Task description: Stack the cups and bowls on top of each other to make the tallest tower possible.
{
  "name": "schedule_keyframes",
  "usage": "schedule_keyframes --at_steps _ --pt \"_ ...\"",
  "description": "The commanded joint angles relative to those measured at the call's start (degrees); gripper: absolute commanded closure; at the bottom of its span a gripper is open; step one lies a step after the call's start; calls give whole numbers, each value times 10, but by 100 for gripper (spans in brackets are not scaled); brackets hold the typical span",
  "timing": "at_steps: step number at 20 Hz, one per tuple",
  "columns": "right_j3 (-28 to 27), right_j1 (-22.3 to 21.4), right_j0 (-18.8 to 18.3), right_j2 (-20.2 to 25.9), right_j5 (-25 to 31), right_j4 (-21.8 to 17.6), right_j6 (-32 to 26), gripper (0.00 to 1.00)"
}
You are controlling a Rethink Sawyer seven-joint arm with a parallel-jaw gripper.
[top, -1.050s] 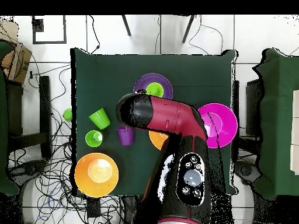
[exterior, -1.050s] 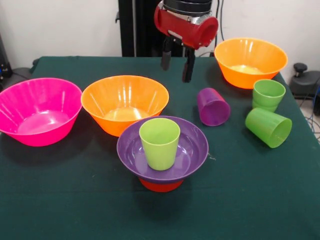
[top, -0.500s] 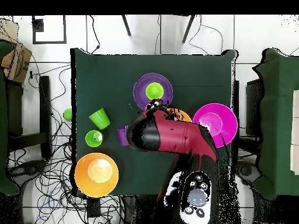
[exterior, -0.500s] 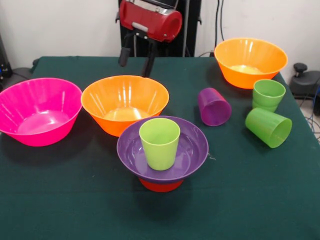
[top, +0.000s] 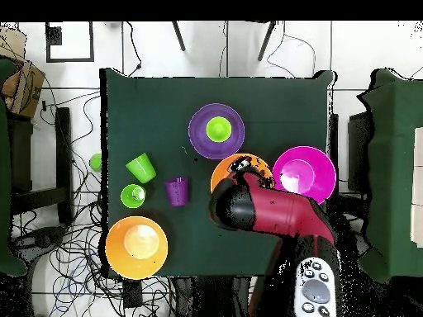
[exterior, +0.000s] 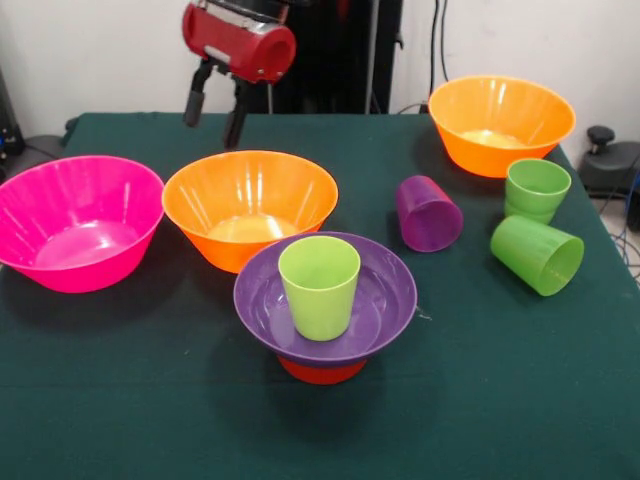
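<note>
The red and black arm's gripper [exterior: 212,108] hangs in the air above and just behind the far rim of the glossy orange-yellow plastic bowl [exterior: 250,205] that stands beside the tower; its jaws are parted fairly wide and hold nothing.

The tower [exterior: 324,305] stands on the dark green surface [exterior: 120,400] just in front of that bowl: a small red bowl [exterior: 322,371] at the bottom, a wider glossy purple bowl [exterior: 325,298] on it, and a tapered yellow-green plastic cup [exterior: 319,286] upright inside the purple bowl.

The main risk is the tower's footing. The purple bowl overhangs its small red base all round, so a push on its rim would probably tip it and spill the cup. The orange-yellow bowl nearly touches that rim, and if the gripper takes that bowl by its far wall and drags or tilts it forward, the near rim could knock the tower.

A big pink glossy bowl [exterior: 75,220] sits just beside the orange-yellow one on the other side, so a sideways swing could jostle it too.

A thin smooth wall held by one edge may also slip or swing.

The translucent purple cup [exterior: 427,213] lying on its side beyond the tower could roll if bumped.
</note>
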Motion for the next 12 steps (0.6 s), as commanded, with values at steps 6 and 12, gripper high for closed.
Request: schedule_keyframes --at_steps 6,12 --pt "49 77 -18 91 -65 -50 3 0" --pt "54 99 -30 104 -62 -47 -2 0"
